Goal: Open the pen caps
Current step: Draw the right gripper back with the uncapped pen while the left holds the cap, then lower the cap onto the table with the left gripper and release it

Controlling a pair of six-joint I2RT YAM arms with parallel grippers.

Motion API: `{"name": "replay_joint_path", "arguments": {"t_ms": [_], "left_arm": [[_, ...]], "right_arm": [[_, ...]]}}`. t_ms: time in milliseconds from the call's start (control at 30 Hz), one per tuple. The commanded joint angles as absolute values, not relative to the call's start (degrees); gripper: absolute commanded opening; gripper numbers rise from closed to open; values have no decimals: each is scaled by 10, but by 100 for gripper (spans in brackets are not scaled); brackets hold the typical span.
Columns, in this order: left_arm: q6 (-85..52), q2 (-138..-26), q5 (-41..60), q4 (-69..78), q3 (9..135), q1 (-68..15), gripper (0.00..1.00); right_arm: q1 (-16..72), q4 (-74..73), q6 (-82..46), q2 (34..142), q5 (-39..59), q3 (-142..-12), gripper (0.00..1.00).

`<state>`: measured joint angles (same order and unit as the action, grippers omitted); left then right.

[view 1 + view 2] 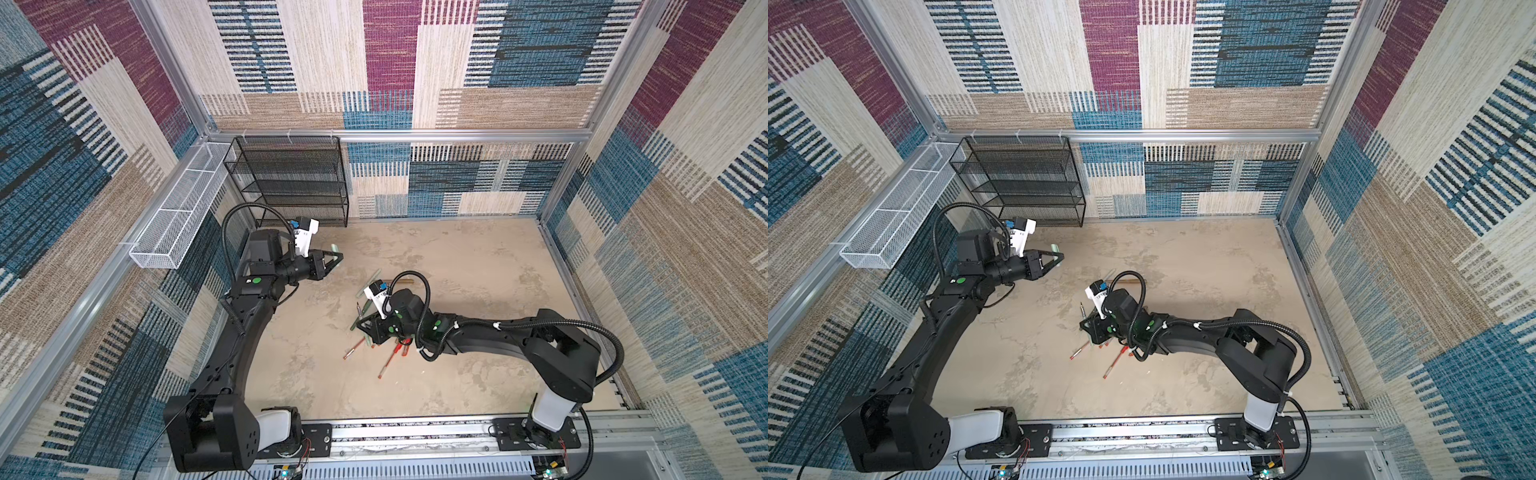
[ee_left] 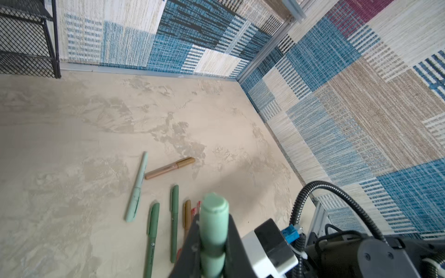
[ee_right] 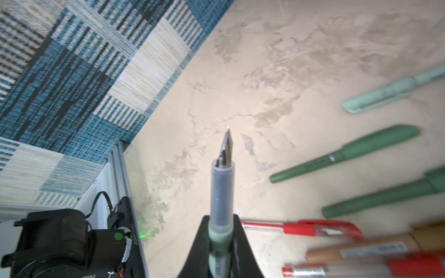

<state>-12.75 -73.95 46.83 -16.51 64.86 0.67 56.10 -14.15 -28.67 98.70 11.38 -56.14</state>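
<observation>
Beige worktop (image 1: pixel 478 257): left gripper (image 1: pixel 337 258) clamps a loose mint cap (image 2: pixel 213 216), right gripper (image 3: pixel 221 223) the uncapped pen (image 3: pixel 222 187); green and gold pens (image 2: pixel 174 216) near its middle lie capped.

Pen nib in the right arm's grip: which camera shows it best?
The right wrist view: the nib stands large and sharp at centre, on the pen in the right tool. In both top views the nib is only a tiny dark sliver. The left wrist view does not show it.
</observation>
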Motion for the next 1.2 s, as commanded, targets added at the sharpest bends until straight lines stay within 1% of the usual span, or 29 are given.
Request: {"name": "replay_joint_path", "arguments": {"t_ms": [0,100,167,233,300,433,633,800,867,967,1100,1167], "left_arm": [[-138,-750,428,-168,674,18,0],[-79,-775,379,-208,692,19,0],[-36,-796,320,-238,707,19,0],[4,-829,267,-265,724,19,0],[37,-873,236,-300,746,19,0],[67,-942,169,-327,763,19,0],[98,-1038,76,-357,801,19,0],[99,-1095,64,-377,833,20,0],[105,-1115,45,-382,841,20,0],[114,-1150,9,-382,853,24,0],[107,-1188,0,-400,886,27,0],[102,-1203,-3,-405,896,27,2]], "right_arm": [[561,-164,-296,957,93,-544,0],[550,-136,-288,925,66,-536,0],[536,-119,-298,889,44,-519,0],[515,-108,-312,840,24,-485,0],[491,-86,-315,803,9,-461,0],[451,-2,-299,740,-16,-448,0],[395,70,-276,671,-16,-433,0],[352,94,-261,639,11,-421,0],[341,111,-258,639,14,-423,0],[334,120,-259,636,24,-423,0],[327,133,-267,636,31,-425,0],[324,137,-267,639,37,-426,0]]}}
